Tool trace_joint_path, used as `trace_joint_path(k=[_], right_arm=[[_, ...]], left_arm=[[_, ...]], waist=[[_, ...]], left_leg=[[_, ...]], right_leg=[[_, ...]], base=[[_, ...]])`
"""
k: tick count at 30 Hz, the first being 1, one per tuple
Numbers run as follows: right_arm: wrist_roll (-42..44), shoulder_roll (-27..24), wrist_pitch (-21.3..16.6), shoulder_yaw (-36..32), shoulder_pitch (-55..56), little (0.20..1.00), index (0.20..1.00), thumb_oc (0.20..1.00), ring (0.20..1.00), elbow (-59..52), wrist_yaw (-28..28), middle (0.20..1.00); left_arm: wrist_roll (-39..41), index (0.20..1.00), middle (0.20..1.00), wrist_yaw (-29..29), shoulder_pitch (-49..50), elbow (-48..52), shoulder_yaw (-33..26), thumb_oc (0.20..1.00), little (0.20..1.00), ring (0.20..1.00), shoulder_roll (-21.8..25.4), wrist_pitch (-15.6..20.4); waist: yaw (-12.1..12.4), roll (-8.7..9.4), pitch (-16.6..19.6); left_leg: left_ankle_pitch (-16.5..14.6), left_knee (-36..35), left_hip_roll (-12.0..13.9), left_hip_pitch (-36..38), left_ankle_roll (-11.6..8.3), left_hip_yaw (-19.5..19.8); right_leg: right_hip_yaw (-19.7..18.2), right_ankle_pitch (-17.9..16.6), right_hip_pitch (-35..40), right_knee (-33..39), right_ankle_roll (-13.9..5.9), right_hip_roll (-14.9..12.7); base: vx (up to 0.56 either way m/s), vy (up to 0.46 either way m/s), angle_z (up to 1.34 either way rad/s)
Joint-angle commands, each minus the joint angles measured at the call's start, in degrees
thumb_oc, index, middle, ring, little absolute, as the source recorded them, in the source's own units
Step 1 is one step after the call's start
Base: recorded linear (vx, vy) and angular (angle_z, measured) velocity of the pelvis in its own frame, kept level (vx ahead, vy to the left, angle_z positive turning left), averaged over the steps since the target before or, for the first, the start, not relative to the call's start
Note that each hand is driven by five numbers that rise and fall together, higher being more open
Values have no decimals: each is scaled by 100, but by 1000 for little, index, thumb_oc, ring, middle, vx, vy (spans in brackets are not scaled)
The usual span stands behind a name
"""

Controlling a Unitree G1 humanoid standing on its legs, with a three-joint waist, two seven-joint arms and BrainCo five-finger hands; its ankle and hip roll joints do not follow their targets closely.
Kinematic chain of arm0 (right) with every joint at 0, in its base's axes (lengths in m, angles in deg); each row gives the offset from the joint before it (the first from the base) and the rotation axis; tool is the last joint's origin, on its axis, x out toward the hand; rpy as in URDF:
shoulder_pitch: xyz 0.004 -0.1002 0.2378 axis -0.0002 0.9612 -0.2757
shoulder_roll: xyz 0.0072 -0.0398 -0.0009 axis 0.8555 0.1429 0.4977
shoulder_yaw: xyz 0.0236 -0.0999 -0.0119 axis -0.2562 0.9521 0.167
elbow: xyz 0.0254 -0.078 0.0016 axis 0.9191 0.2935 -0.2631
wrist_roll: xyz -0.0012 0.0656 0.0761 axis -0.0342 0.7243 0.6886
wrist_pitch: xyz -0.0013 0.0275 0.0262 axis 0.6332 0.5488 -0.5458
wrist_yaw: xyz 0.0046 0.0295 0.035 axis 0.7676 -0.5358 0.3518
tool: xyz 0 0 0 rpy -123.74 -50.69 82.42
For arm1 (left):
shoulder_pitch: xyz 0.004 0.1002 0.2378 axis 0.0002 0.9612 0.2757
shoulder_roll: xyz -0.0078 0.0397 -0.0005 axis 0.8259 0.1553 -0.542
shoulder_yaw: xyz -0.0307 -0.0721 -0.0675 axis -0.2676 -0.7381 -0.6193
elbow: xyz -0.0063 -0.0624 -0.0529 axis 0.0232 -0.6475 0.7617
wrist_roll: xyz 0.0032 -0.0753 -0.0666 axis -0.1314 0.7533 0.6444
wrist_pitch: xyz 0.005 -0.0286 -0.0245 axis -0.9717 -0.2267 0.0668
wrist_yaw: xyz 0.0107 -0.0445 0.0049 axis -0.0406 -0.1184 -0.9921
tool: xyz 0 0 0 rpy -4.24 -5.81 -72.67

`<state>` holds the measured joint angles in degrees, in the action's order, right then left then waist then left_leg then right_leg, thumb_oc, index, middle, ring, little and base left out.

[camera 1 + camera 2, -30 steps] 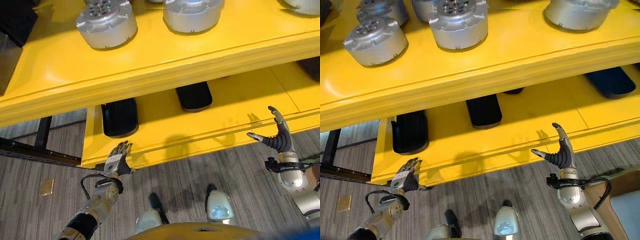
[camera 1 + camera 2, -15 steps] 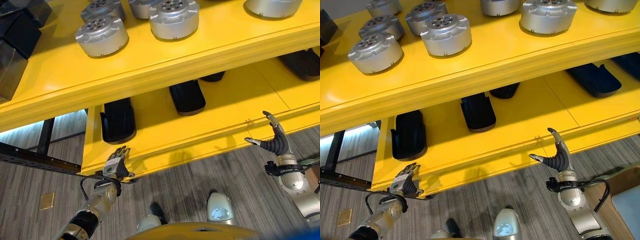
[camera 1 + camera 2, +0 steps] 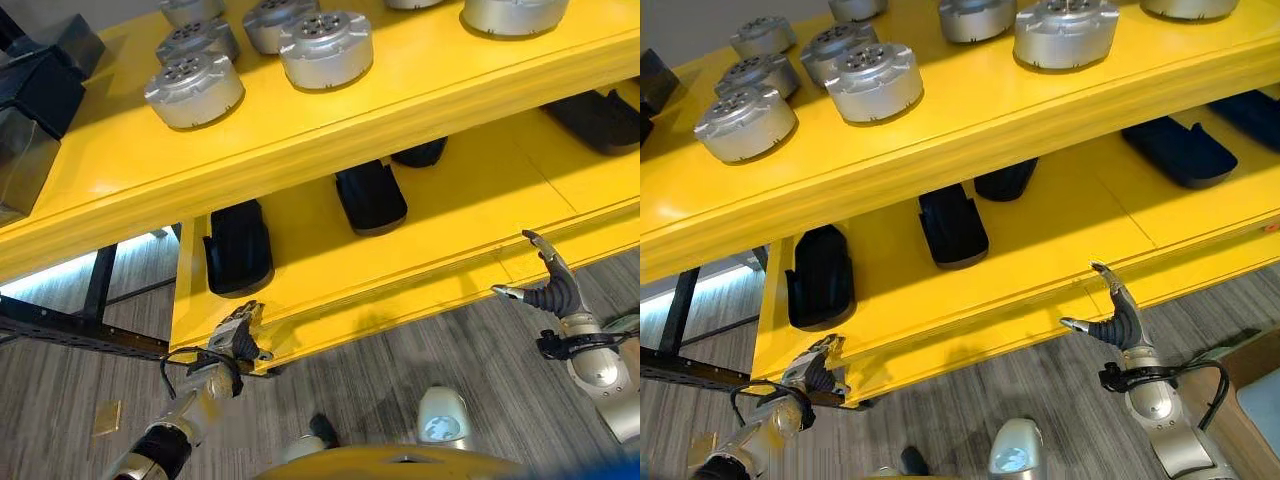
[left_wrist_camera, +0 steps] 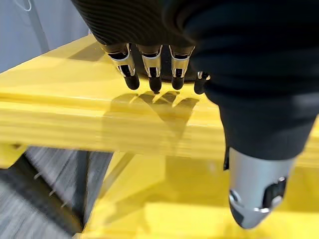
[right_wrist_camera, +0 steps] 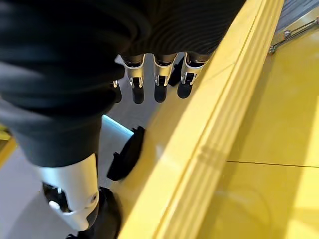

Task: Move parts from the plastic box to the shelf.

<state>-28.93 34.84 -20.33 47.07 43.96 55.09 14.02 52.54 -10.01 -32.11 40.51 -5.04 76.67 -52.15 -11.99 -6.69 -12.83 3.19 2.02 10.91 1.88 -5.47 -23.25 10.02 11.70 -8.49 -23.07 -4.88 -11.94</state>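
Both empty, open robot hands, left (image 3: 238, 336) and right (image 3: 548, 290), stayed low, silver parts (image 3: 325, 48) well above on the shelf (image 3: 420, 100)

Workshop storeroom — yellow shelf (image 3: 330, 110), machined metal parts (image 3: 325, 48), black moulded parts (image 3: 238, 248)
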Motion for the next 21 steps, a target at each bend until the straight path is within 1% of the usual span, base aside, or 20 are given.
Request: trace_joint_path(k=[1, 5, 6, 8, 10, 13, 14, 15, 16, 21], right_arm=[[18, -21, -238, -183, -300, 1000, 1000, 1000, 1000, -460, 16, 1000], [33, -45, -259, -224, -221, 1000, 1000, 1000, 1000, -464, 60, 1000], [40, -55, -265, -241, -184, 1000, 1000, 1000, 1000, -482, 83, 1000], [58, -73, -299, -283, -107, 1000, 1000, 1000, 1000, -494, 105, 1000], [82, -75, -312, -316, -34, 1000, 1000, 1000, 1000, -528, 133, 1000], [106, -51, -352, -305, 44, 1000, 1000, 1000, 1000, -531, 218, 1000], [101, -25, -403, -286, 81, 1000, 1000, 1000, 1000, -505, 291, 1000], [101, -18, -417, -277, 87, 1000, 1000, 1000, 1000, -494, 309, 1000], [118, -5, -458, -240, 116, 1000, 1000, 1000, 1000, -459, 389, 1000], [138, 32, -502, -151, 136, 1000, 1000, 1000, 1000, -416, 503, 1000]], left_arm=[[215, 1000, 1000, -23, 12, -123, -373, 1000, 1000, 1000, 396, -315], [202, 1000, 1000, -99, 55, 285, -542, 1000, 1000, 1000, 653, -34], [226, 1000, 1000, -258, 95, 498, -588, 1000, 1000, 1000, 755, 156], [237, 1000, 1000, -342, 139, 880, -694, 1000, 1000, 1000, 900, 260], [157, 1000, 1000, -458, 221, 1235, -830, 1000, 1000, 1000, 1012, 367], [100, 1000, 1000, -633, 345, 1616, -998, 1000, 1000, 1000, 1092, 660], [-78, 1000, 1000, -708, 422, 1879, -1099, 1000, 1000, 1000, 1127, 790], [-127, 1000, 1000, -730, 452, 1954, -1131, 1000, 1000, 1000, 1138, 822], [-294, 1000, 1000, -824, 553, 2235, -1263, 1000, 1000, 1000, 1182, 906], [-447, 1000, 1000, -691, 630, 2605, -1389, 1000, 1000, 1000, 1254, 900]], waist=[[37, 337, -147], [67, 318, -143], [79, 313, -149], [104, 303, -156], [127, 314, -163], [177, 348, -183], [210, 367, -200], [220, 371, -203], [266, 399, -219], [317, 441, -223]], left_leg=[[-463, 712, 141, -63, 123, 127], [-479, 730, 133, -72, 133, 132], [-482, 734, 128, -77, 132, 136], [-489, 731, 120, -82, 132, 145], [-499, 739, 118, -91, 136, 154], [-517, 756, 121, -116, 140, 167], [-524, 763, 116, -136, 140, 185], [-525, 763, 113, -139, 140, 191], [-531, 754, 107, -148, 148, 211], [-536, 763, 112, -163, 148, 234]], right_leg=[[226, 25, 586, 236, 34, 19], [239, 35, 586, 223, 28, 9], [246, 37, 579, 216, 29, 4], [260, 41, 587, 225, 28, 2], [267, 44, 585, 226, 29, 0], [287, 43, 576, 231, 32, 0], [305, 37, 569, 240, 33, 7], [309, 34, 567, 242, 32, 11], [334, 25, 566, 261, 24, 22], [364, 7, 576, 284, 1, 41]], base=[[-4, -1, 5], [2, 0, 1], [0, 0, 0], [0, 0, 0], [0, 0, 0], [-7, -15, 0], [-23, -43, 0], [-31, -66, 2], [-19, -48, 2], [-8, -43, 4]])
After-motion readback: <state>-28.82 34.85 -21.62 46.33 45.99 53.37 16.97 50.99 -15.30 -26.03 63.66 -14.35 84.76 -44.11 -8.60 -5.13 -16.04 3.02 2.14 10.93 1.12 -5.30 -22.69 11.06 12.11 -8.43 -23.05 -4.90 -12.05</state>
